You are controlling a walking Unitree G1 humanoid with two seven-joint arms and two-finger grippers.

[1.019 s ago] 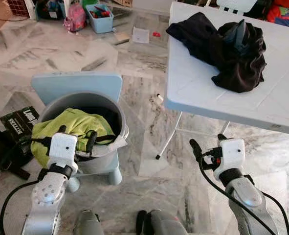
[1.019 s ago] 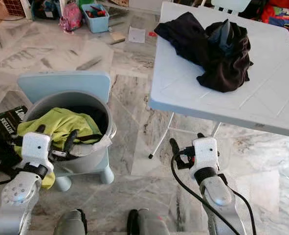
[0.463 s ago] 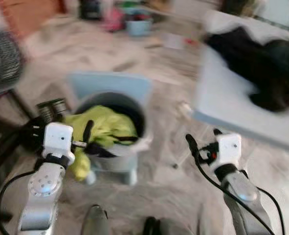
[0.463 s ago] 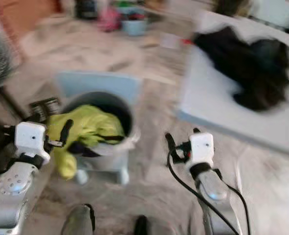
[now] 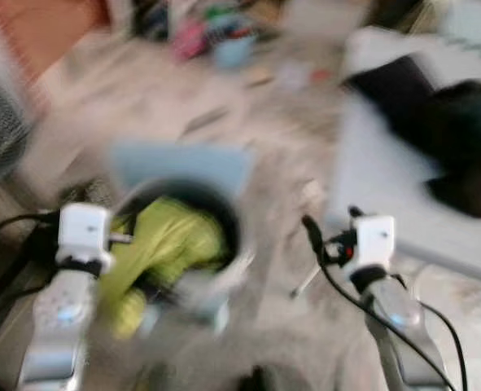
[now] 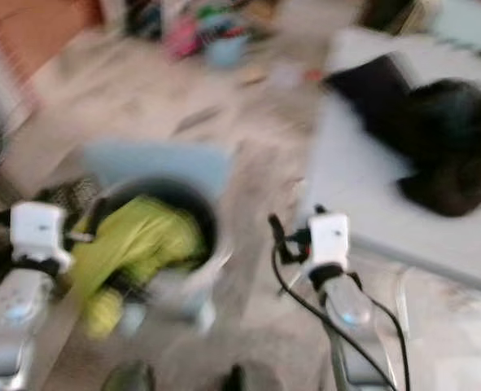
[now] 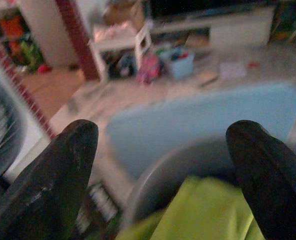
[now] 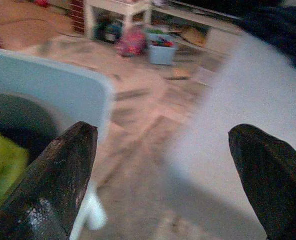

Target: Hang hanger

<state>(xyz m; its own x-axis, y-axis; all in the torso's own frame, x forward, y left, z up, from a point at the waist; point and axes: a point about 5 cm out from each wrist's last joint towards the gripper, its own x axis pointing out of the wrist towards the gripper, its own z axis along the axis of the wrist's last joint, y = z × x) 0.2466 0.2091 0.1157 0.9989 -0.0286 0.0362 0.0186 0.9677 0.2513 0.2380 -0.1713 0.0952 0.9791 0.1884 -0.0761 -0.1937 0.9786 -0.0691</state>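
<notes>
Head views are heavily motion-blurred. No hanger can be made out in the blur; it cannot be told where it is relative to either gripper.

1 round grey bucket [image 5: 193, 244] is seen on a pale blue plastic stool [image 5: 179, 167], stuffed with 1 yellow-green garment [image 5: 155, 252] that spills over the rim on the robot's left. The left gripper [image 7: 163, 170] is held just beside that rim, over the garment; its 2 black fingers [image 7: 52, 175] are spread apart with nothing between them, the garment and bucket rim visible through the gap.

The right gripper [image 8: 163, 175] is held low between the bucket and the white surface [image 5: 378, 187], near the surface's edge. Its 2 black fingers [image 8: 57, 175] are also spread apart and empty.

1 dark heap of clothing [image 6: 435, 138] lies on the surface, well apart from both grippers. Pale marble floor [image 5: 289, 106] is seen beyond, with blurred coloured clutter [image 5: 216, 37] at the far side; items there cannot be counted.
</notes>
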